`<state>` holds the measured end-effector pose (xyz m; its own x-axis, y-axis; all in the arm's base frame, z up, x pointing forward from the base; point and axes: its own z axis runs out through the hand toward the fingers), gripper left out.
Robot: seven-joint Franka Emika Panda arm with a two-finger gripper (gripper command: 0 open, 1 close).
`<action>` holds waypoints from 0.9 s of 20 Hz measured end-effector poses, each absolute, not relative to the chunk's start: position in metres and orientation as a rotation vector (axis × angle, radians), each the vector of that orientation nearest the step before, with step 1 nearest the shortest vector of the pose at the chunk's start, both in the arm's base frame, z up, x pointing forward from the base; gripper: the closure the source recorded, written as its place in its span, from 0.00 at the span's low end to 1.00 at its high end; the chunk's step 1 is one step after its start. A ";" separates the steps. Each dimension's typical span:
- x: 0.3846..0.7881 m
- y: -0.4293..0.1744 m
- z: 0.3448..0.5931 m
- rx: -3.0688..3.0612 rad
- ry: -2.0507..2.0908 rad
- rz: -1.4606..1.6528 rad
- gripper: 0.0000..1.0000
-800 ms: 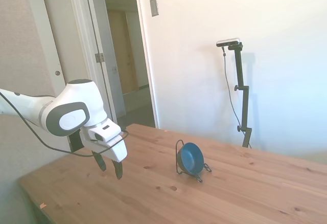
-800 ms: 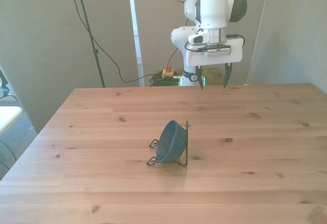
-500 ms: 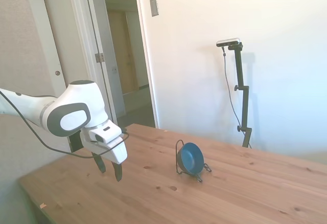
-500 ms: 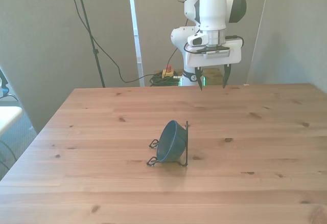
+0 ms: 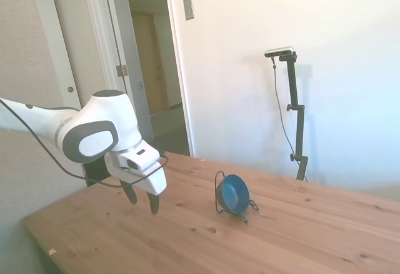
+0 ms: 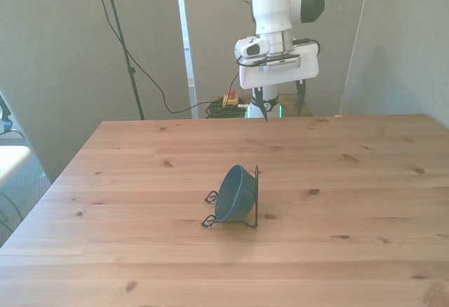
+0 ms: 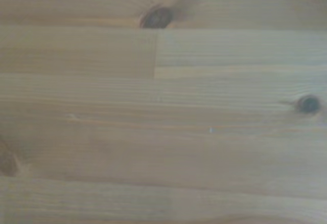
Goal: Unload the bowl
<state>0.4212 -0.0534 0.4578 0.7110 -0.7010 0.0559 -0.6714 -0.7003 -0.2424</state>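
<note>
Tool (image 6: 280, 104) hangs apart from smooth blue bowl (image 6: 236, 194) tilted in rack (image 6: 254, 198).

Small round bowl (image 5: 234, 193) (image 6: 235, 193): plain blue. Thin wire rack (image 5: 219, 192) (image 6: 255, 196): black. Wooden table (image 6: 140, 181) (image 5: 300, 236) (image 7: 163, 132): light pine, dark knots. Robot arm (image 5: 94, 139) (image 6: 277, 12): white, grey panels.

Bright, even daylight in both room views; wrist view softly blurred.
</note>
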 end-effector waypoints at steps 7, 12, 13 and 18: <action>0.451 -0.104 0.473 -2.630 1.039 -0.249 0.00; 0.494 -0.118 0.460 -2.613 1.028 -0.285 0.00; 0.501 -0.122 0.460 -2.613 1.035 -0.288 0.00; 0.518 -0.142 0.466 -2.604 1.068 -0.299 0.00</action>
<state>0.5184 -0.1425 0.4658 0.7001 -0.7102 0.0744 -0.6454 -0.6740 -0.3594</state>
